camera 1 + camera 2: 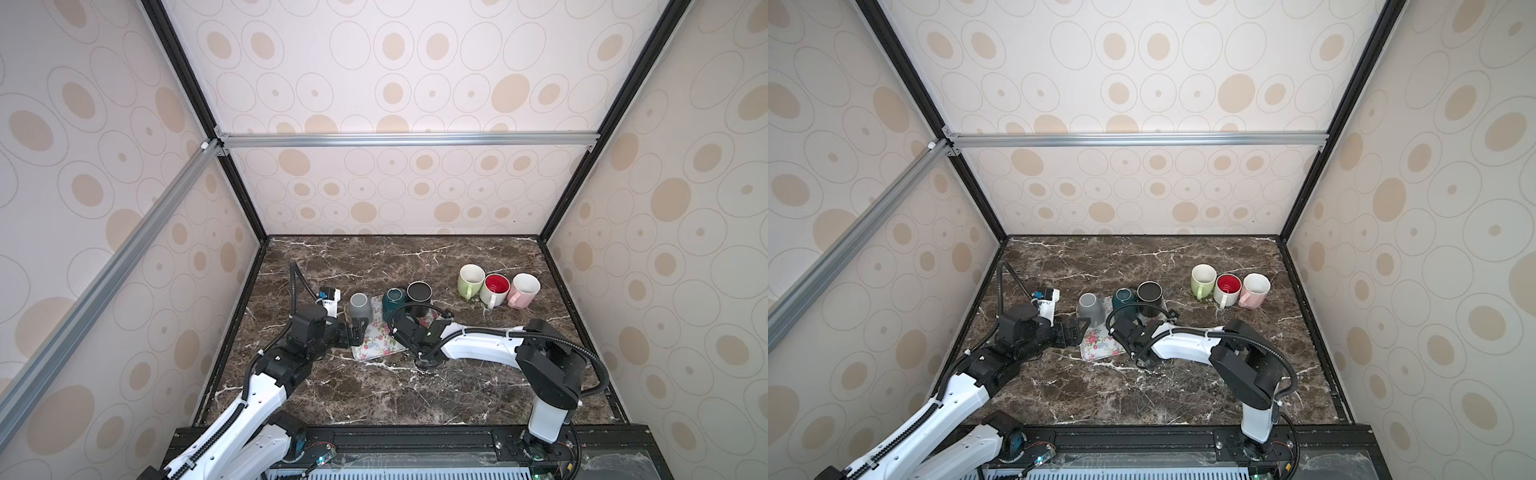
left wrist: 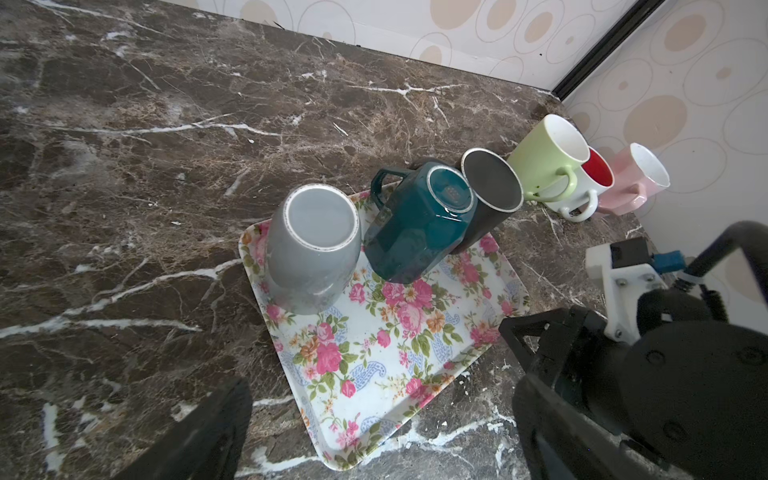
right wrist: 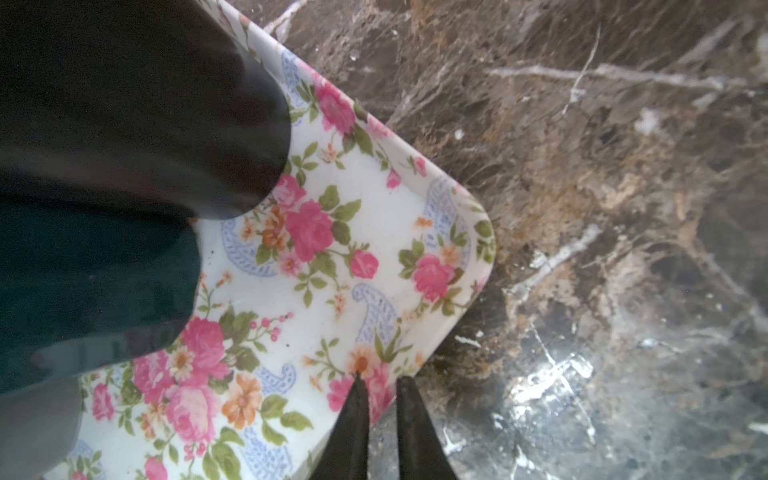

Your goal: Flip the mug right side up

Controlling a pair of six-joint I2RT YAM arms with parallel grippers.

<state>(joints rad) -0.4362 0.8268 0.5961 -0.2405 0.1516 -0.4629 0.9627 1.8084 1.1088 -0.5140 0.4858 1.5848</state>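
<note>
The near half of the table [image 1: 374, 399] is bare marble from the front rail to the tray. The left claw [image 1: 358, 329] hangs with its jaws spread wide and holds nothing, just on the near side of the grey mug [image 2: 311, 257]. The right claw [image 3: 381, 386] has its jaws drawn almost together, with a thin gap. Its tips straddle the rim of the floral tray [image 3: 490, 249] at the near right side, and I cannot tell whether they pinch the rim.

One tray lies at an angle to the table's edges. Three mugs stand on it, base up. The grey one is at the left rim, the teal mug [image 2: 415, 237] is in the middle and the black mug [image 2: 492, 183] is at the far corner. The teal and black mugs touch. The stamp on the teal mug's base is too small to read.

Farther right, off the tray, three upright mugs stand packed in a row: the green mug [image 2: 540, 158], the white mug with a red inside [image 2: 582, 199] and the pink mug [image 2: 627, 187]. Behind all six mugs, bare table runs to the back wall.
</note>
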